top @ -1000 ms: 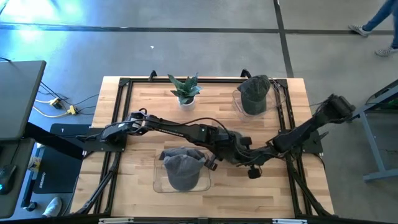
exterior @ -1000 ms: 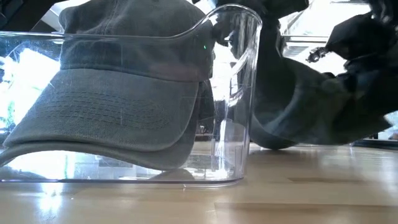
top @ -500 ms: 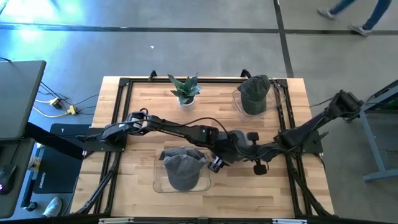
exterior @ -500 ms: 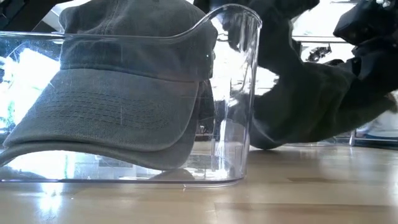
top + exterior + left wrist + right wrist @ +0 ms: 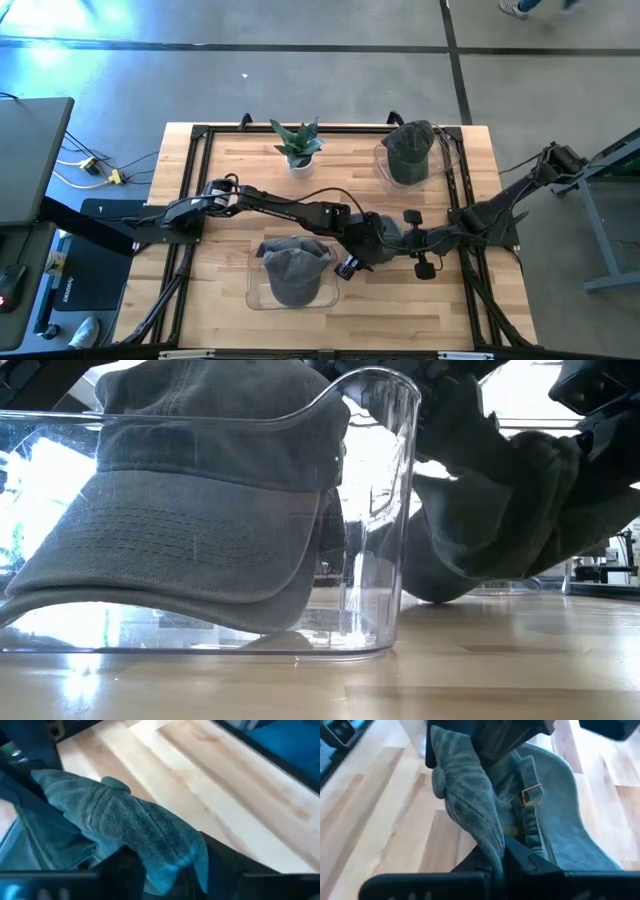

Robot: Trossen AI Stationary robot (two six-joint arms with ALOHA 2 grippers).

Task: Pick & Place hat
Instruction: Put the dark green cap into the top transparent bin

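Wooden table (image 5: 230, 210) with 2 clear bins (image 5: 252, 293) and a potted plant (image 5: 297, 145).

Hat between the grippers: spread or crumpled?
Crumpled. The hat is bunched into folds, pinched by the right gripper and draped over the left gripper, above the table.

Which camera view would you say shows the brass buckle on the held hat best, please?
The right wrist view: the buckle sits plainly on the hat strap. The left wrist and low views show only hat fabric; the high view shows the hat mostly hidden by the arms.
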